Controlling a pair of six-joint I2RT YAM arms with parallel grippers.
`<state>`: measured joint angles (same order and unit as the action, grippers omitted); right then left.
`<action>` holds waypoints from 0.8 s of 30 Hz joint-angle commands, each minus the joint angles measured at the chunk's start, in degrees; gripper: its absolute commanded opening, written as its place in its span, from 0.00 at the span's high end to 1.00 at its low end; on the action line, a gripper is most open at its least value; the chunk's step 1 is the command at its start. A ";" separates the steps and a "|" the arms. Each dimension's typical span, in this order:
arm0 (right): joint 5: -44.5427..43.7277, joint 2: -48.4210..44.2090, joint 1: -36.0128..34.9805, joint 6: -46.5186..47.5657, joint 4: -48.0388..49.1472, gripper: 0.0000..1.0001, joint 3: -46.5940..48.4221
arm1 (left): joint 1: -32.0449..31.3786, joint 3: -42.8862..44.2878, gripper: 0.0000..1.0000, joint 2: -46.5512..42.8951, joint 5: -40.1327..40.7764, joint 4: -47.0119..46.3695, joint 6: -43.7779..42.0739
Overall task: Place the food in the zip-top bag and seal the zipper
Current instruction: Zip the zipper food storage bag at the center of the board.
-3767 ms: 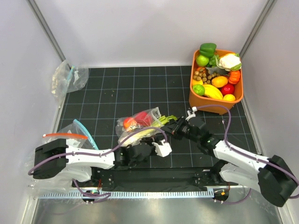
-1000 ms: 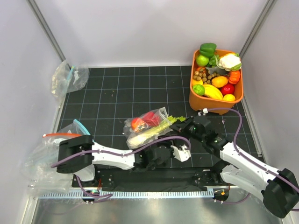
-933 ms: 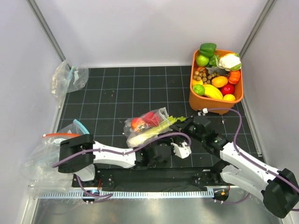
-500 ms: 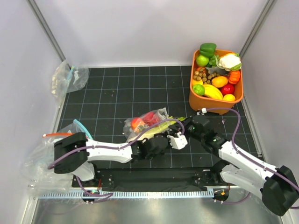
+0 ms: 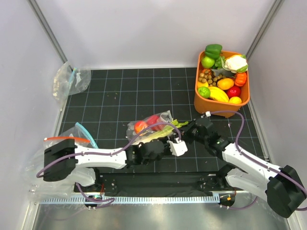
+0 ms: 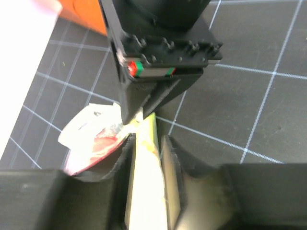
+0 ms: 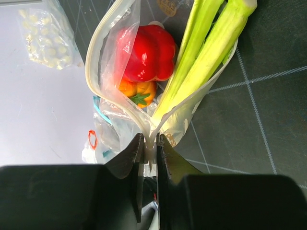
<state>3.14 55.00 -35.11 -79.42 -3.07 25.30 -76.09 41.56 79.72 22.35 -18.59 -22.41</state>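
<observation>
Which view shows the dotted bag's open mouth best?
Right wrist: the zip-top bag gapes around red toy pepper and celery, right gripper pinching its rim. Top view shows it small and crumpled; left wrist, only a blurred corner.

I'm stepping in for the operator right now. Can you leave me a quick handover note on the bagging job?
Right gripper: shut on the bag at its mouth edge.
Left gripper: straddles the celery at the mouth; grip unclear.
Done: celery and a red and an orange vegetable sit in the bag, between the grippers.
Left: the zipper gapes open. Check that the leafy tip clears it, then press it shut along its length.
</observation>
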 commanded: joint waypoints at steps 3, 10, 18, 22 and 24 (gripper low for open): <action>0.82 -4.02 0.13 -0.21 2.54 0.98 -0.51 | -0.11 4.05 0.55 5.95 5.41 -0.22 1.58; 2.05 -6.83 0.13 -0.21 1.84 0.99 -0.95 | 3.05 5.21 0.50 8.97 6.32 -2.32 2.11; 4.42 -6.14 0.13 -0.21 2.81 0.99 -1.13 | 7.45 0.54 0.46 2.99 0.51 -6.10 3.61; 4.07 -6.75 0.13 0.40 2.81 0.99 -1.13 | 7.54 -2.36 0.39 0.09 -2.83 -7.95 2.03; 4.07 -7.19 0.13 0.58 2.81 0.99 -1.13 | 7.54 -4.02 0.36 -1.84 -5.20 -8.83 0.97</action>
<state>5.61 48.73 -35.11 -79.46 -1.89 24.27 -68.95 39.38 81.73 20.93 -21.82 -20.10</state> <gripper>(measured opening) 0.179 0.626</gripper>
